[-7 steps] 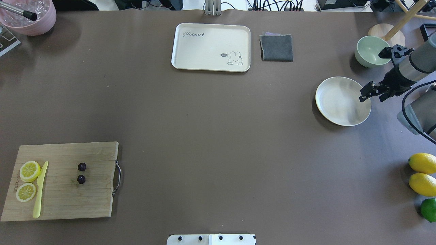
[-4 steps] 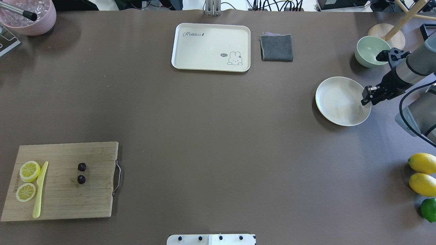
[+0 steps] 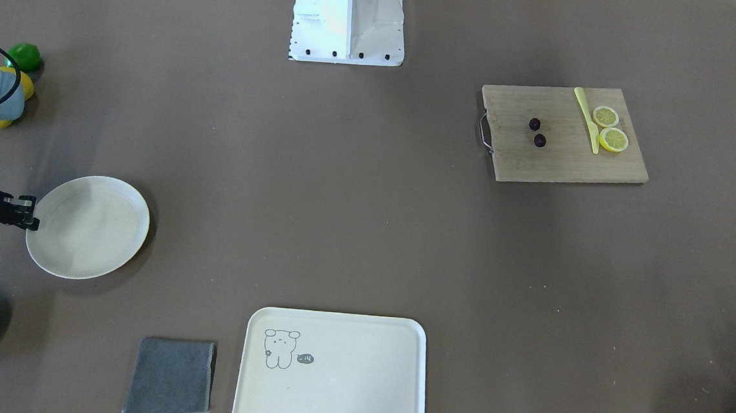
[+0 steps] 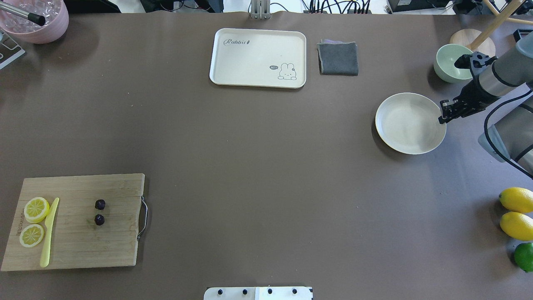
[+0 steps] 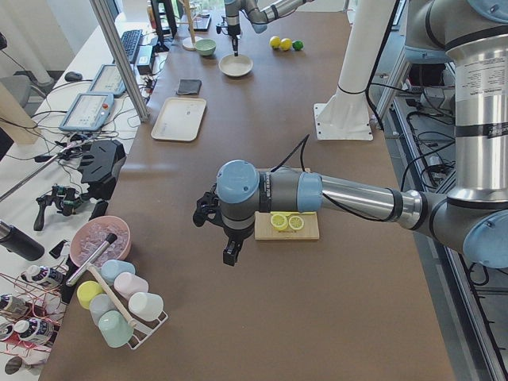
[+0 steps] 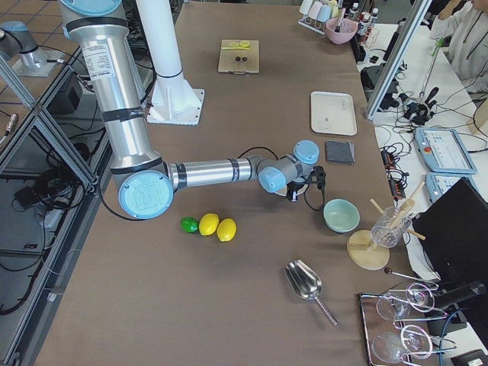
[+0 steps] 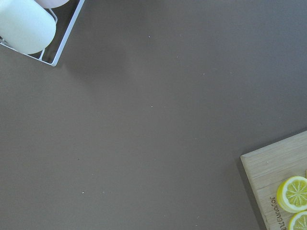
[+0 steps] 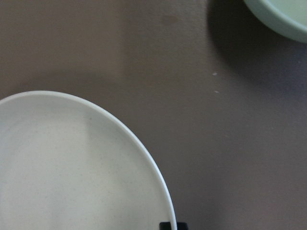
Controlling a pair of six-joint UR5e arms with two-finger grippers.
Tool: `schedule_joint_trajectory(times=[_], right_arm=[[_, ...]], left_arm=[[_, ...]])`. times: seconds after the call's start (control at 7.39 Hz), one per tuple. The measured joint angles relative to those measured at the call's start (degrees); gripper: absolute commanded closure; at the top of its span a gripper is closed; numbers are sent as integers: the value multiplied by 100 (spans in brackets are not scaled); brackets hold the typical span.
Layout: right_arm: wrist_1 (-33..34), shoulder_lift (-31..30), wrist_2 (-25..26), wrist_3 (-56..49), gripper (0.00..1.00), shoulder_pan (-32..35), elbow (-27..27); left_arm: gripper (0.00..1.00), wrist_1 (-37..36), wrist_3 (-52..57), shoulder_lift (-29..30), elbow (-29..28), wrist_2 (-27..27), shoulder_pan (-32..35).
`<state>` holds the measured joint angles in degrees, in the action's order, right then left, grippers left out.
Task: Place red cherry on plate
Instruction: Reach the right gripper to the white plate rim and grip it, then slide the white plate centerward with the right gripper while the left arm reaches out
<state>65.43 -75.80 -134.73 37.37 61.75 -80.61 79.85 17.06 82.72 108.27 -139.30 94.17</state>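
Observation:
The red cherry, two small dark round fruits, lies on the wooden cutting board at the near left, also seen in the front view. The round cream plate sits at the far right. My right gripper is shut on the plate's right rim; two fingertips show, one on each side of the rim, in the right wrist view. My left gripper shows only in the exterior left view, hanging over bare table beside the board's lemon end, and I cannot tell whether it is open or shut.
Two lemon slices and a yellow knife share the board. A cream tray and grey cloth lie at the back. A green bowl stands behind the plate. Lemons and a lime sit at the right edge.
The right gripper closed onto the plate's rim, and the plate has slid a little to the left with it. The cherries and board have not moved.

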Motion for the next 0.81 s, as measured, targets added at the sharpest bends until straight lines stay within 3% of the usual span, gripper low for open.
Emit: schedule_joint_trajectory(times=[0.27,0.54,0.81], right_arm=[[24,246,-292,847,100,-80,-358],[-11,492,-152,2196,100,-645,-835],[-22,608,412,3298,100,-1477,-1345]], left_arm=[[2,492,-1187,-95,155,-189,-248],[2,2093,-2936,-569,327,-202,-866],[2,3631,-5149,-785,373,27,-1983]])
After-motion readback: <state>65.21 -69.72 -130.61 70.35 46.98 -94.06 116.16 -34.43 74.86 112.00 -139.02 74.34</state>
